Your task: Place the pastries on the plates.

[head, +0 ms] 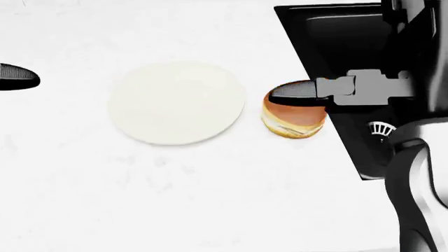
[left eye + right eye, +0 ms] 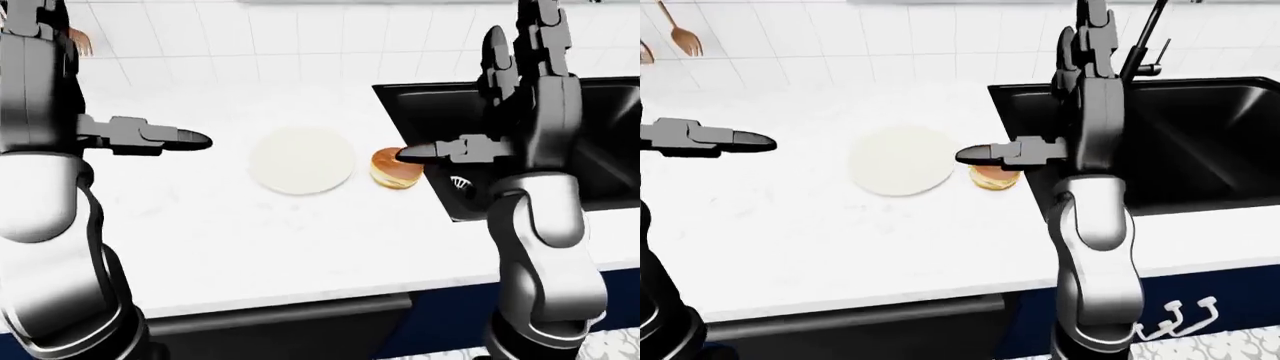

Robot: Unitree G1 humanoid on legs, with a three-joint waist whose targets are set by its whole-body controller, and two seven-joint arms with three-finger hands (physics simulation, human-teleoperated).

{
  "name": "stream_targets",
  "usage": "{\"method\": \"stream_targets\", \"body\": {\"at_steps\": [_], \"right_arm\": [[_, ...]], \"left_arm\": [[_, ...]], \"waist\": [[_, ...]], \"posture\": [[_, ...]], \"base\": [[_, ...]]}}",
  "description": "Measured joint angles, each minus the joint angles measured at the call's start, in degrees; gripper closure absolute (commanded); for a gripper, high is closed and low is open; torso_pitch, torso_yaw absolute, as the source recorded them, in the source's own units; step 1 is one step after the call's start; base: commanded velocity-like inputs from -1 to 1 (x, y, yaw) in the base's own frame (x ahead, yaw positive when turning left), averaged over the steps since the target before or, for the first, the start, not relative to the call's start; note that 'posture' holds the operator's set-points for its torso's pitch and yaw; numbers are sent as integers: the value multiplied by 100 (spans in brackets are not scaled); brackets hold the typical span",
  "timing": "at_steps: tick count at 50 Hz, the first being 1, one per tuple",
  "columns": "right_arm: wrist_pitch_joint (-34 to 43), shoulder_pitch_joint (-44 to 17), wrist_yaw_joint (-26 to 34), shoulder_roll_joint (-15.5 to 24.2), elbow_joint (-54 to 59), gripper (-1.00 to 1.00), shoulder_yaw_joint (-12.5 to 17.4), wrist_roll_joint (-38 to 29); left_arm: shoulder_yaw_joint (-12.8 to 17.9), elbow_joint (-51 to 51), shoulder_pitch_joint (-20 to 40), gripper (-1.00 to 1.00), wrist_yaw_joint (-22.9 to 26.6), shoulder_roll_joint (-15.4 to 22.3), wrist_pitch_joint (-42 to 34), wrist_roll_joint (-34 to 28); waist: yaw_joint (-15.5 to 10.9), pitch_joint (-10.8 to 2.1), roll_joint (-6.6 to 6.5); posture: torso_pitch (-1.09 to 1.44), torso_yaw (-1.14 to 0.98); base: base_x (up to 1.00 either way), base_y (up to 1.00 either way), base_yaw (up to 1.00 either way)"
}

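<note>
The pastry point(image 1: 292, 122), a round browned bun with a pale filling line, sits on the white counter point(image 1: 175, 199) between the plate point(image 1: 176, 103) and the rim of the black sink point(image 1: 329, 31). It lies just beside the plate's right edge in the head view, apart from it and not on it, so the task's step is not yet done.

The right hand point(image 1: 329, 92) is raised with its fingers point(image 2: 497, 56) pointing up and spread, and one dark fingertip point(image 1: 294, 91) juts toward the view's left, crossing over the pastry's top edge. Nothing is closed inside the hand. Whether that fingertip touches the bun or hangs above it is hard to say, since the head view looks straight down and the eye views give little depth there.

The left hand point(image 2: 150, 136) hovers well to the left of the plate, one finger extended, holding nothing that shows; its other fingers are hidden.

The relation that matters: the pastry lies directly under the right hand, far from the left, and the plate lies to the pastry's left. In my judgement the right hand is the one to lower, close round the bun and carry it a short way left onto the plate
</note>
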State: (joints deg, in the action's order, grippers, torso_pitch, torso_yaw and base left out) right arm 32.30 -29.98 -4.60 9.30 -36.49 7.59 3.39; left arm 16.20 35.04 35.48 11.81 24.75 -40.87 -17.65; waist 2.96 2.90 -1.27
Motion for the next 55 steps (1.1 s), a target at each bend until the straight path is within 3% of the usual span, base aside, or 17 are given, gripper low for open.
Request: {"method": "stream_targets", "body": {"at_steps": [3,6,12,15,18,25,31,35,41,48,55], "right_arm": [[24,87,-15,-8,45,-100,-33,16],[127,249,-12,8,164,-100,2,3],[267,167,-65,19,244,-100,74,-55],[273,98,-87,57,142,-100,64,-47],[320,22,-98,91,97,-100,75,-55],[926,-412,35,304,694,-100,-54,-283],[1607,-1192,172,680,1450,-100,43,-690],[1630,-1698,293,845,2250,-100,70,-915],[1408,-2207,944,1203,3453,-100,-225,-1460],[1040,-2654,1890,1334,4432,-100,-337,-2323],[254,-3169,2572,1410,5807,-100,-401,-3144]], "left_arm": [[-30,-42,-43,-100,-10,-18,43,1],[-145,-204,-193,-100,46,-118,-69,54],[-183,-185,-124,-100,81,-103,-95,114],[-103,-101,-118,-100,52,-70,-48,90],[-46,-29,-95,-100,30,-27,-23,72],[-31,-69,-99,-100,48,-13,-156,94],[-61,67,-92,-100,118,-6,-273,156],[-75,217,-67,-100,167,8,-334,179],[-173,630,-107,-100,546,65,-633,194],[-228,878,-352,-100,1090,9,-851,16],[-255,751,-375,-100,1223,-100,-732,-123]], "waist": [[-6,37,240],[36,153,130],[85,239,258],[71,225,152],[111,102,-87],[-27,51,287],[-57,57,186],[-61,28,159],[-61,33,127],[-45,42,83],[-32,35,52]], "posture": [[2,-9],[2,-9],[2,-9],[2,-9],[2,-9],[2,-9],[2,-9],[2,-9],[2,-9],[2,-9],[2,-9]], "base": [[0,0,0],[0,0,0],[0,0,0],[0,0,0],[0,0,0],[0,0,0],[0,0,0],[0,0,0],[0,0,0],[0,0,0],[0,0,0]]}}
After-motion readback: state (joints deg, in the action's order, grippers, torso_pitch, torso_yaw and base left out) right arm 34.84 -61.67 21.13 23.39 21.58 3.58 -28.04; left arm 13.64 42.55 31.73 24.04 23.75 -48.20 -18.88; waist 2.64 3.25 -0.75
